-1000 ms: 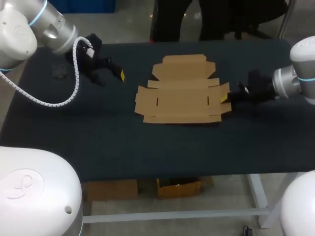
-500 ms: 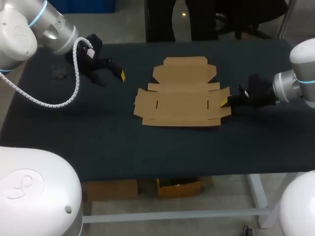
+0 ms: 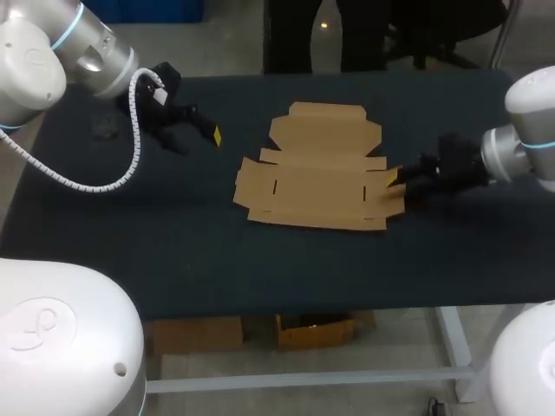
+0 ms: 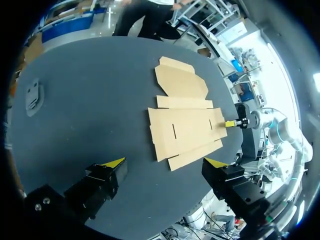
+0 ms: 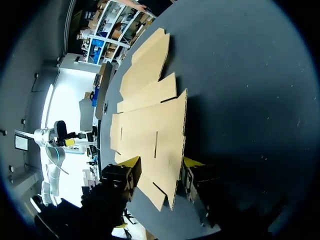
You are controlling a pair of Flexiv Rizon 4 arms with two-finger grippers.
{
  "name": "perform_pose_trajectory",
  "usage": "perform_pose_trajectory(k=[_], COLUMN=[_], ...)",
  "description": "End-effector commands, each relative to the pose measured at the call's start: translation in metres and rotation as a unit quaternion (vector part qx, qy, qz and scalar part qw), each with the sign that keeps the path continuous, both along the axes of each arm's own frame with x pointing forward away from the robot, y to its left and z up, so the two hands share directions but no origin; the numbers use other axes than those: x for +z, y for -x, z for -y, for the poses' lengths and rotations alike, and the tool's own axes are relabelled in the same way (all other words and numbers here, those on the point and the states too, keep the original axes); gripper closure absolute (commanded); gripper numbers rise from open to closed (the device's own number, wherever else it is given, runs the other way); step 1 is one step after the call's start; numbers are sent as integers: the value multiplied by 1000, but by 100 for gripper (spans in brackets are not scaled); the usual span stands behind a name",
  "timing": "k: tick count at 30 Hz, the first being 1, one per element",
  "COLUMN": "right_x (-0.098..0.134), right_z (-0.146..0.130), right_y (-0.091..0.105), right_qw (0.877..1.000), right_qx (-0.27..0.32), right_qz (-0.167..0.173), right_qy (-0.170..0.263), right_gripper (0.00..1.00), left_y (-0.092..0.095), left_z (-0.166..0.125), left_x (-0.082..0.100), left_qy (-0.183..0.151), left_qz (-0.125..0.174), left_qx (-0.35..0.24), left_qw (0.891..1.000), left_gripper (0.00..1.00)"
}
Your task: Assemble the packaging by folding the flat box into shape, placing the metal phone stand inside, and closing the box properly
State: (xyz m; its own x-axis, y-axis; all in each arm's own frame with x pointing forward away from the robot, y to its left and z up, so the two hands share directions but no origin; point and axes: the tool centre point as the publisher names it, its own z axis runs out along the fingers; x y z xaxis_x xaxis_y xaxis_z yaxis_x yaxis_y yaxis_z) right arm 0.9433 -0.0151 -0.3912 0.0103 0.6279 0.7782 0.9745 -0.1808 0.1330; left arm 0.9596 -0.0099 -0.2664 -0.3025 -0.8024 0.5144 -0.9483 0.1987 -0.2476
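Two grippers show, and only the right gripper (image 3: 401, 179) is at the box (image 3: 316, 178). In its wrist view its fingers stand spread, released, with the box's right end flap lying between the yellow tips. Whether either tip presses the card cannot be told. Outward from there, the box lies unfolded and flat at the middle of the table (image 3: 260, 260). Its long axis runs left to right, so this gripper meets it at a short end and points along its length. The lid panel stretches toward the table's far edge.

The left gripper (image 3: 195, 126) hangs over the far left of the table, fingers wide apart and holding nothing, well apart from the box's left end. The box lies ahead of it and off to the right. A small dark item (image 3: 106, 130) sits near it, and whether that is the stand cannot be told. By this layout, the right arm is the nearer one for the first fold.
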Motion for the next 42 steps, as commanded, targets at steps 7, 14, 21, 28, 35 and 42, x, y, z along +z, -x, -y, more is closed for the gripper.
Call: perform_pose_trajectory(k=[7,14,21,28,35,42], right_x=[-4,-8,-2,-8,-12,-13], right_z=[12,13,15,9,4,-1], right_y=[-7,-15,-16,-15,-14,-10], right_qw=[1000,1000,1000,999,999,999], right_qx=[-7,-7,-16,-25,-25,-23], right_qz=[-10,-16,-12,-23,-29,-30], right_qy=[18,21,11,-6,-10,-21], right_gripper=[0,0,8,52,61,100], left_y=[2,2,1,1,2,2], left_z=[2,3,3,3,1,-2], left_x=[0,1,0,-1,-1,-2], left_qy=[-2,-3,-4,-4,-5,-3], left_qz=[1,0,-1,-3,-3,-5], left_qx=[-1,1,4,5,6,9], left_qw=[1000,1000,1000,1000,1000,1000], left_gripper=[0,0,0,0,0,0])
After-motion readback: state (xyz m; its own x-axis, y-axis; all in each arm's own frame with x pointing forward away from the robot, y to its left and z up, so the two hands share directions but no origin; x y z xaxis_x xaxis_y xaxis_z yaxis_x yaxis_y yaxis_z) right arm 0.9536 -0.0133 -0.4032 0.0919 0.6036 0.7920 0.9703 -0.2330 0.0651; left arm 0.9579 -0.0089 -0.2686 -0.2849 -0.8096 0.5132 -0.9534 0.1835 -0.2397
